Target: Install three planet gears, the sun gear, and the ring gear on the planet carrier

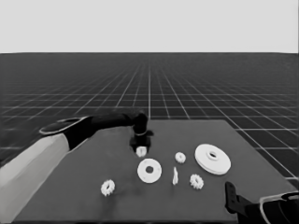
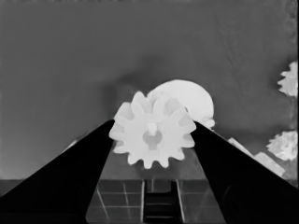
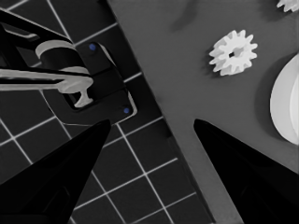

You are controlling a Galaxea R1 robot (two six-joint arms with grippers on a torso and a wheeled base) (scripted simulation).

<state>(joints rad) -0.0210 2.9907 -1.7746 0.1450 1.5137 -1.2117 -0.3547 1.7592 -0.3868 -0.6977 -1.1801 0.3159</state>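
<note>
My left gripper (image 1: 140, 141) reaches in from the left and is shut on a planet gear (image 1: 141, 150), just behind the smaller round part (image 1: 149, 171), the planet carrier. In the left wrist view the toothed gear (image 2: 153, 130) sits clamped between both fingers, with the smaller round part (image 2: 191, 100) partly hidden behind it. Three more gears lie loose: one at the front left (image 1: 108, 187), one at centre right (image 1: 180, 157), one nearer the front (image 1: 196, 181). To the right lies the larger round part (image 1: 212, 158), the ring gear. My right gripper (image 1: 231, 196) waits open at the lower right corner.
A thin white piece (image 1: 175, 176) stands between the smaller round part and the front right gear. The right wrist view shows the table's edge, a gear (image 3: 233, 52), the larger round part's rim (image 3: 286, 105) and dark machinery (image 3: 88, 79) over the floor grid.
</note>
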